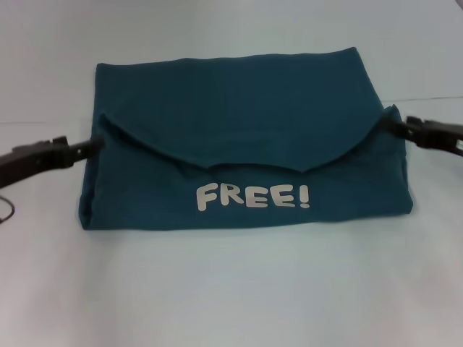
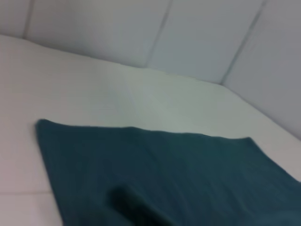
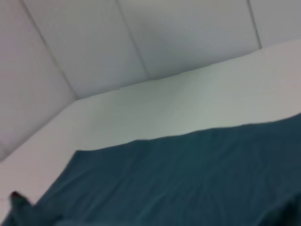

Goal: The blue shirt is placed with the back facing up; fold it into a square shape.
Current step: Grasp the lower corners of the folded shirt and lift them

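Note:
The blue shirt [image 1: 239, 123] lies on the white table, folded into a wide band. Its white "FREE!" print [image 1: 253, 196] faces up near the front edge. A folded-over flap sags in a curve above the print, and its two corners are raised. My left gripper [image 1: 94, 143] is at the flap's left corner and wide open. My right gripper [image 1: 394, 124] is at the right corner and partly open. The left wrist view [image 2: 178, 174] and the right wrist view [image 3: 188, 174] show the shirt's flat teal surface.
The white table [image 1: 231, 289] extends in front of the shirt and to both sides. A pale padded wall [image 2: 188, 33] stands behind the table's far edge. A thin dark cable loop [image 1: 6, 208] hangs by my left arm.

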Action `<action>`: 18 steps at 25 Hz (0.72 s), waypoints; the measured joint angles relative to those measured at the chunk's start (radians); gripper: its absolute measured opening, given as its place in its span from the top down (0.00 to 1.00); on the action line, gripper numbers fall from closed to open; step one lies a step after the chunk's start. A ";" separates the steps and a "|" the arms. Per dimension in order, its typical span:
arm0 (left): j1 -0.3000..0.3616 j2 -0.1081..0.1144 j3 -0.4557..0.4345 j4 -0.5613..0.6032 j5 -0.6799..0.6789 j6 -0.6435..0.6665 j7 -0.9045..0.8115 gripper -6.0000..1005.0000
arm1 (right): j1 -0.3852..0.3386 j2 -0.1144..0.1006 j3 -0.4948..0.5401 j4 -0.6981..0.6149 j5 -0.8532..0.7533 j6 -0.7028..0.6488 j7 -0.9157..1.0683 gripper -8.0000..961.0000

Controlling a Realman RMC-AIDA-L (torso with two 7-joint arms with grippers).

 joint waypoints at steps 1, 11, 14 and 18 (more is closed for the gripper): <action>0.010 0.001 0.001 0.012 0.005 0.031 -0.009 0.13 | -0.018 -0.008 0.000 -0.010 -0.001 -0.041 0.020 0.35; 0.031 -0.006 0.005 0.047 0.189 0.129 -0.074 0.13 | -0.122 -0.080 0.003 -0.082 -0.012 -0.285 0.191 0.35; 0.032 -0.007 0.005 0.041 0.228 0.125 -0.071 0.13 | -0.131 -0.110 0.003 -0.083 -0.014 -0.316 0.244 0.35; 0.032 -0.008 0.015 0.038 0.252 0.099 -0.061 0.13 | -0.136 -0.132 0.003 -0.084 -0.014 -0.338 0.286 0.35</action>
